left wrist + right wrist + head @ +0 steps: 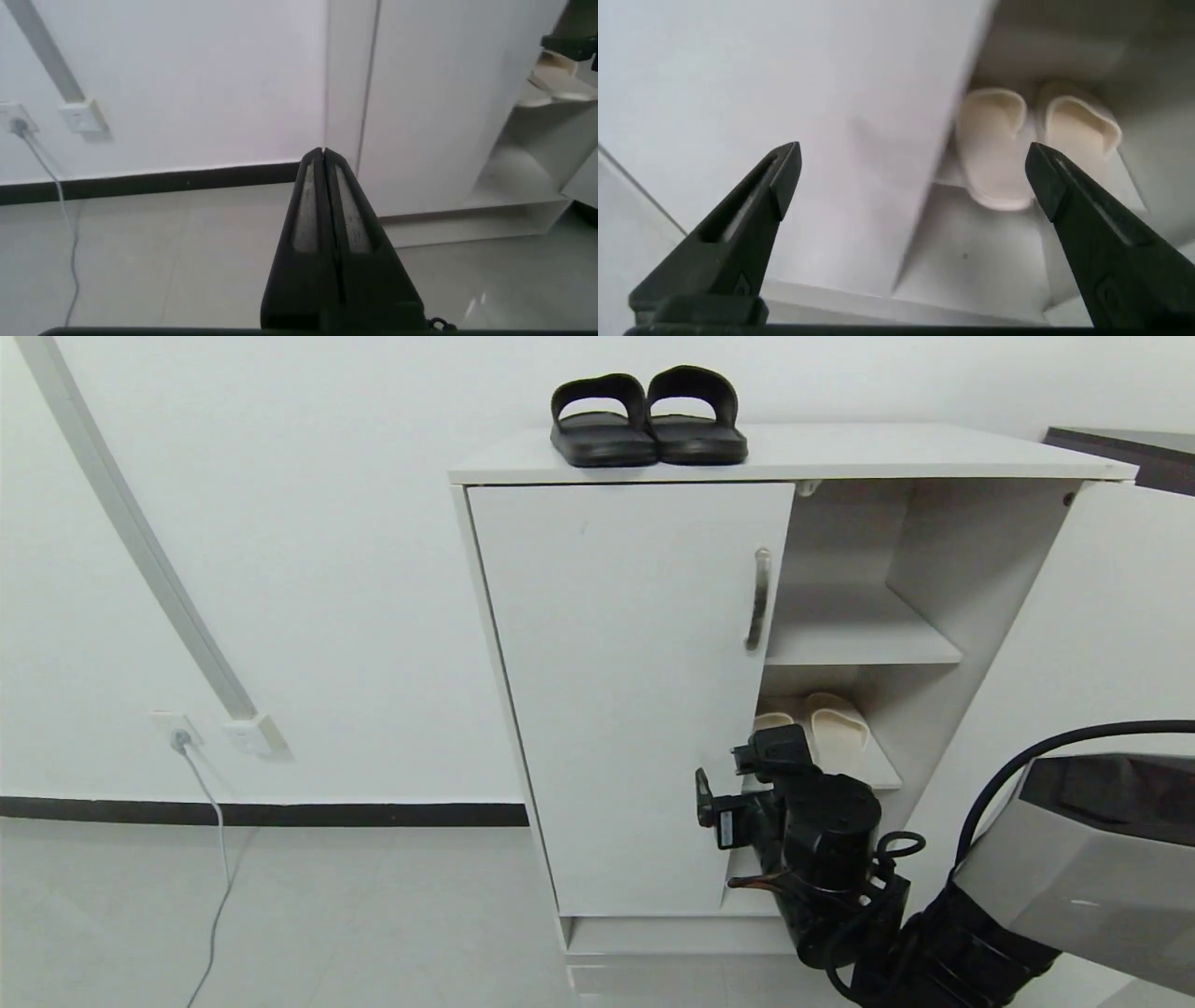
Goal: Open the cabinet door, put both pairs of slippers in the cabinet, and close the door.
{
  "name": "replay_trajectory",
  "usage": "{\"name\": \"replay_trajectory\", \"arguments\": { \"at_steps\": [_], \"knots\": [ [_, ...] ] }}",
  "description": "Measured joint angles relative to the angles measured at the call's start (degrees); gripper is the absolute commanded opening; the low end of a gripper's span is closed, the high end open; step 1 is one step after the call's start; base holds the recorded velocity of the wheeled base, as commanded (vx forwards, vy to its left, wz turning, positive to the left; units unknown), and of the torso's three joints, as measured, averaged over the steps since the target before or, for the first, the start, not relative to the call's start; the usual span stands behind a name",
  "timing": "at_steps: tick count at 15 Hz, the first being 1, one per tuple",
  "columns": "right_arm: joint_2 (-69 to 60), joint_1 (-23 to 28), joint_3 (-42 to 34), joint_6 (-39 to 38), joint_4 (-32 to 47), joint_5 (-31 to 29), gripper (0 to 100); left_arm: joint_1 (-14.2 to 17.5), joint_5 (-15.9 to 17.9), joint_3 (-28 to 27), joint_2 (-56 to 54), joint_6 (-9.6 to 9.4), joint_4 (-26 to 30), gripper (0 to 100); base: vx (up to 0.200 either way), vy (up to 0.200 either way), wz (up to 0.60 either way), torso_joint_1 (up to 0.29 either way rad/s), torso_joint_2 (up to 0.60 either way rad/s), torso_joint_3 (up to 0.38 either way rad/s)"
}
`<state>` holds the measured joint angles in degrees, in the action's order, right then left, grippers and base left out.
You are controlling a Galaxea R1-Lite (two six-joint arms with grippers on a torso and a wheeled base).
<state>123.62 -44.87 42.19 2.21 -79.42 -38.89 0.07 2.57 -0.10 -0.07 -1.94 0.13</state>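
A white cabinet (934, 453) is seen against a white wall, standing on a pale tiled floor (373, 915). Its left door (625, 691) is closed, with a metal handle (759, 597) set upright near its inner edge. The right door (1102, 635) is swung wide open. The left half of the inside is hidden by the closed door.

A pair of black slippers (649, 420) is placed side by side on the cabinet's top, above the closed door. A pair of cream slippers (836, 723) is placed on the middle shelf inside the open half, partly hidden behind the closed door's edge. The upper shelf (859, 635) above them is bare.

The right gripper (913, 157) is held in front of the cabinet, low down by the closed door's inner edge, with its jaws spread wide apart and nothing between them. The left gripper (323, 168) is held low over the floor, pointed at the cabinet's left side, its jaws pressed together on nothing.

On the wall to the left, a socket (177, 728) with a grey cable (219, 859) hanging to the floor is seen, with a switch box (250, 735) just beside it at the foot of a slanted grey strip (131, 523).
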Motion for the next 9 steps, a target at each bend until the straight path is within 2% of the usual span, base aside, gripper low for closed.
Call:
{"name": "replay_trajectory", "arguments": {
  "at_steps": [2, 9],
  "knots": [
    [0.1, 0.3, -0.6, 1.8, -2.9, 1.2, 100, 0.0, 0.0, 0.0, 0.0, -0.05, 0.0, 0, 0.000, 0.000, 0.00, 0.000, 0.00, 0.000],
    [0.9, 1.2, -2.0, 3.1, -2.8, 1.7, 100, 0.0, 0.0, 0.0, 0.0, 0.00, 0.1, 0, 0.000, 0.000, 0.00, 0.000, 0.00, 0.000]
  ]
}}
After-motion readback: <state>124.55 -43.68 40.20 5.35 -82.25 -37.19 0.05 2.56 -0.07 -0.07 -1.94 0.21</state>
